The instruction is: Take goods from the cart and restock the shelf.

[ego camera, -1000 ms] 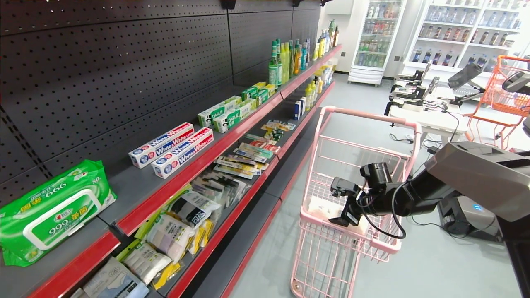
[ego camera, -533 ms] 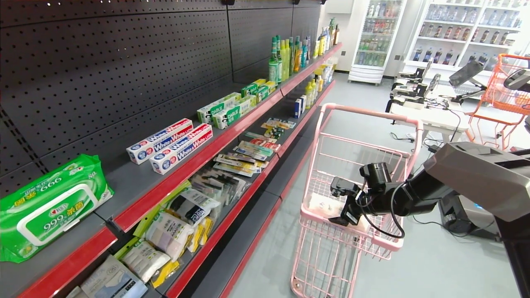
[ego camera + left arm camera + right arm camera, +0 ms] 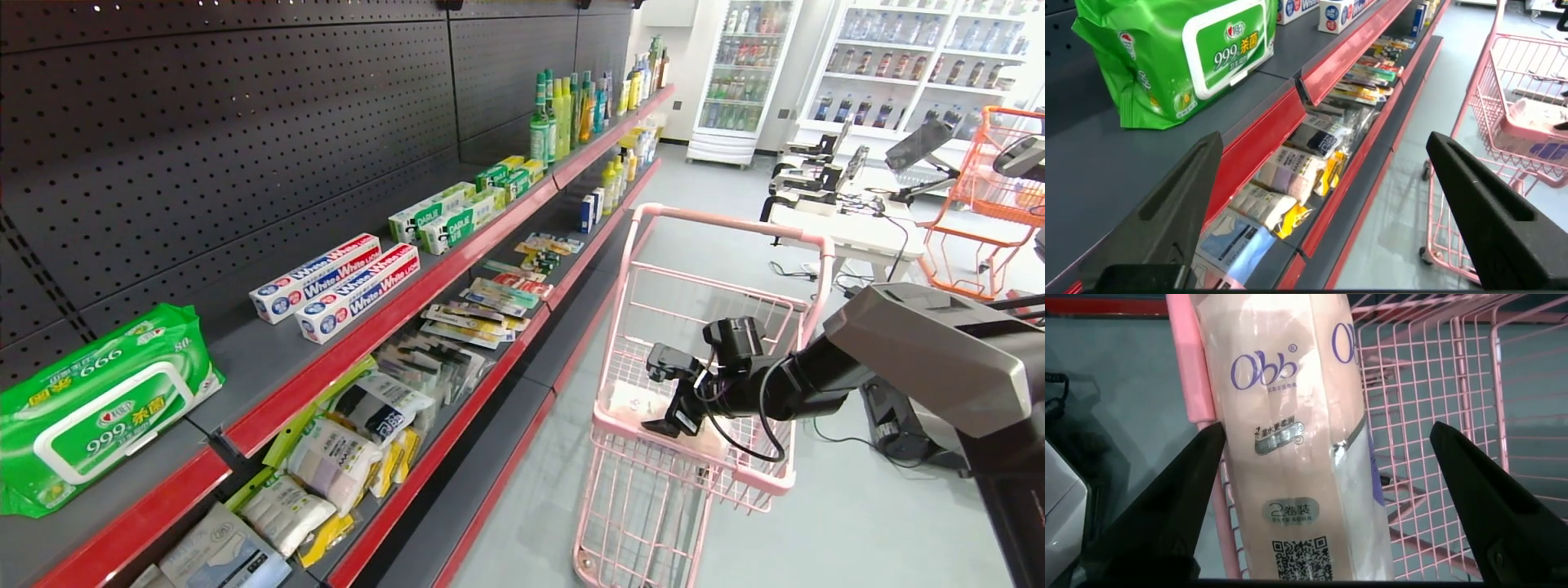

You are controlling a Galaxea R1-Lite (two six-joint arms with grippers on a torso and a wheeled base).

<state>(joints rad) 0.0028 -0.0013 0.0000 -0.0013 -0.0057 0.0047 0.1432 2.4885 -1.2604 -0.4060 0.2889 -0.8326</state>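
Right claw (image 3: 1325, 431) spread, apparently over pack (image 3: 1282, 449) in cart (image 3: 729, 224).

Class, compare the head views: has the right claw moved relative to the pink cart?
Yes. Against the rim of the pink cart, the right claw has shifted slightly toward the shelf.

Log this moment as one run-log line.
right end effector open over pale peach plastic-wrapped pack in pink wire cart | left end effector open beside dark shelf, green wet-wipes pack on it
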